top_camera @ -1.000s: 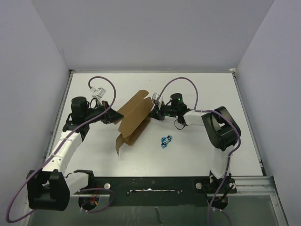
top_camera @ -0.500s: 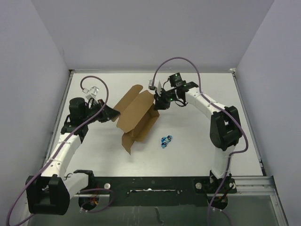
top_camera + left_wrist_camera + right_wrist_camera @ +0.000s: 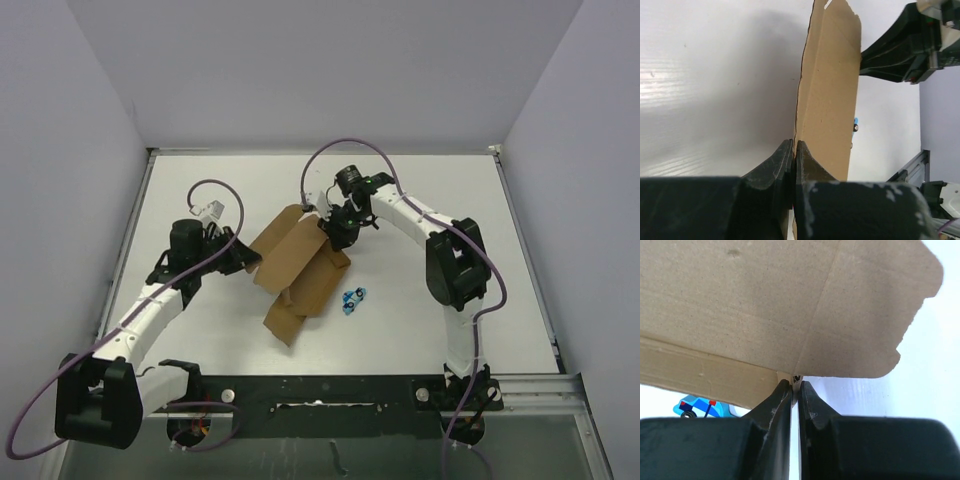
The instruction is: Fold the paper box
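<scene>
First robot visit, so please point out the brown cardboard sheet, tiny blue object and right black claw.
brown paper box point(image 3: 290, 250): top view, upper panel.
tiny blue object point(image 3: 352, 298): top view, middle.
black right gripper point(image 3: 795, 384): right wrist view, between fingertips.

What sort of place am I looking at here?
Probably a robotics lab test cell: a white table boxed in by plain pale panels, with the left arm and right arm gripping a paper box.

No readable text, labels or numbers anywhere.
</scene>
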Tool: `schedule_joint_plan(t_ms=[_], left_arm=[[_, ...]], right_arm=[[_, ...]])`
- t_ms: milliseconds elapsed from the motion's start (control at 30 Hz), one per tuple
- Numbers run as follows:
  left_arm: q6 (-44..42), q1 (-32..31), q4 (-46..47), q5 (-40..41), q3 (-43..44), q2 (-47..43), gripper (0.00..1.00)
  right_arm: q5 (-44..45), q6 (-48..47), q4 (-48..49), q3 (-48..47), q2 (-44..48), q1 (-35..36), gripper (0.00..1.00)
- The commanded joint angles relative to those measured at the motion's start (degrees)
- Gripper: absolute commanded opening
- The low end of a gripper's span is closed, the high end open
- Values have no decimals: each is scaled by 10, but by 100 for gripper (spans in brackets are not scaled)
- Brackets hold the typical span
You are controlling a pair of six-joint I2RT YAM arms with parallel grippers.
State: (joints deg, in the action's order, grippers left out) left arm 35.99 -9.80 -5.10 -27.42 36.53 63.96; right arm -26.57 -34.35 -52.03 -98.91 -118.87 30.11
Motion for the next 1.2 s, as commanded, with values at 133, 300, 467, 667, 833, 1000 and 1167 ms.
schedule_joint_plan(t_ms=[133,300,467,667,833,1000,1167], left_arm=[[20,-17,47,84,-34,-12,0],[24,-18,54,92,-49,-24,0],[23,-18,57,98,-53,-33,0],[20,-18,62,91,-59,-36,0],[13,-29,84,86,-67,-40,0],[10,-35,92,85,-73,-41,0],[2,-41,102,92,-80,-52,0]], right_arm=[[58,3,-2,24,-15,11,9],[39,9,24,49,-8,9,16],[30,11,33,58,-11,9,18],[18,7,44,85,-1,8,18],[34,13,68,104,-2,14,18],[140,21,127,138,5,26,0],[211,15,166,164,31,38,0]])
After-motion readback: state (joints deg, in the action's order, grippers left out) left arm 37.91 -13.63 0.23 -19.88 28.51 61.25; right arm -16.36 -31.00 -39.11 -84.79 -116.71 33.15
